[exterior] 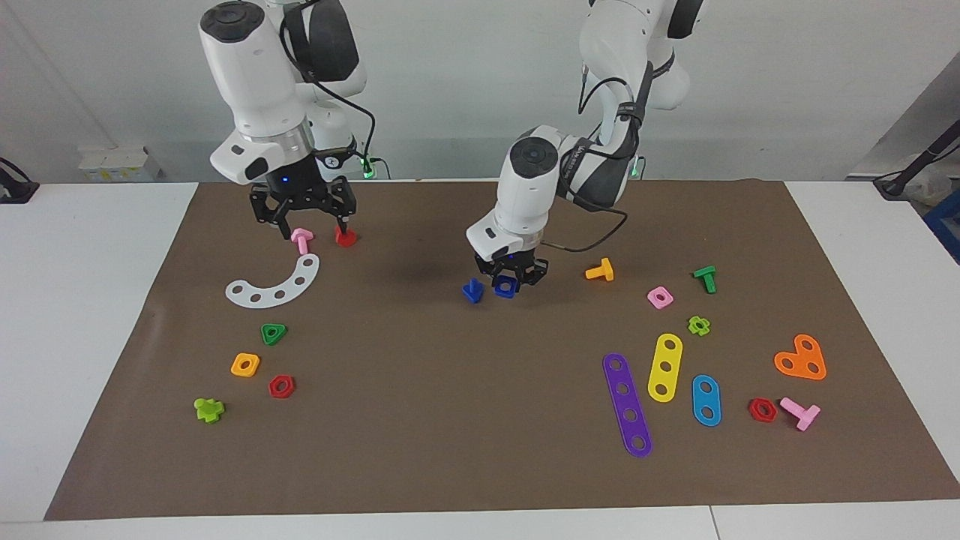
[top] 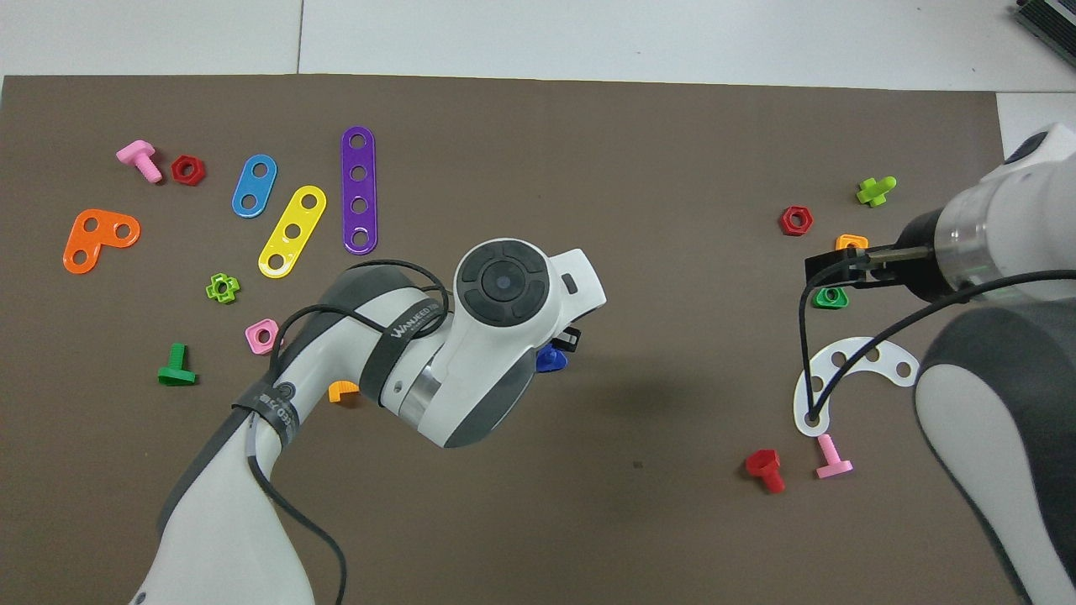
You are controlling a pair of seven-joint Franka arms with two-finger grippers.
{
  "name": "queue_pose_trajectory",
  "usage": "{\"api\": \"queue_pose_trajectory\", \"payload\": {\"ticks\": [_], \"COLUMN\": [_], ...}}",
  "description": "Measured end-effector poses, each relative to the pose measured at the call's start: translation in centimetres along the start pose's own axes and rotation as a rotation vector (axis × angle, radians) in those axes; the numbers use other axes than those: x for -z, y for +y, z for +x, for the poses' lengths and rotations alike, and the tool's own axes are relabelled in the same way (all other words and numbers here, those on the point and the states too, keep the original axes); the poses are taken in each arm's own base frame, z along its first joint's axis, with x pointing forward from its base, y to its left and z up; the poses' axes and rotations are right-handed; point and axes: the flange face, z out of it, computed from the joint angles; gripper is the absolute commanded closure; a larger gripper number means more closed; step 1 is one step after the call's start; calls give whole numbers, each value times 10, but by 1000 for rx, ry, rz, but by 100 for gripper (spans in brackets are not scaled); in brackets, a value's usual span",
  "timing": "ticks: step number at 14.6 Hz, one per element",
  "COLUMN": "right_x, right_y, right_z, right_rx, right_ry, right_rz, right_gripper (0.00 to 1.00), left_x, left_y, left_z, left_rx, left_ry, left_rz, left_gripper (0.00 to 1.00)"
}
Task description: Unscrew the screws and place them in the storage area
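While your left gripper (exterior: 511,279) holds the blue nut (exterior: 506,288) well above the brown mat (exterior: 465,420), watch the little blue screw (exterior: 472,290). It lies loose on the mat below the nut, toward the right arm's end. If the nut swings or drops, it could bump the screw and send it rolling. Your left arm bends low, with its wrist pointing down over the nut. Your right gripper (exterior: 303,217) hangs with its fingers spread wide, holding nothing, above the mat near the green triangle nut, well apart from the screw.
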Motion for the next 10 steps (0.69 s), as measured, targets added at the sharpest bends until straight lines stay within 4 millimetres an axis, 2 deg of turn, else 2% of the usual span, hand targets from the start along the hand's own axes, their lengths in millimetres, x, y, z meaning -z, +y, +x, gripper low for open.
{"api": "queue_pose_trajectory", "payload": {"ticks": [2,4,6,8,10], "right_x": [-18,-33,-47,-63,-88], "right_y": [-17,-34,-54,-79,-100], "right_z": [-5,-6,-5,-3,5], "right_rx": [16,13,10,-4,-12], "right_ry": [-20,-29,-32,-19,9], "right_rz": [0,1,3,10,22], "right_gripper": [1,1,4,4,4], "left_x": [4,6,-1,-9,-15], "left_y": [-37,-83,-125,-145,-155], "left_z": [3,5,2,-2,-4], "left_rx": [59,130,186,215,231], "left_ry": [-44,-83,-108,-106,-97], "left_rz": [10,18,20,18,16], "left_gripper": [100,100,100,100,100]}}
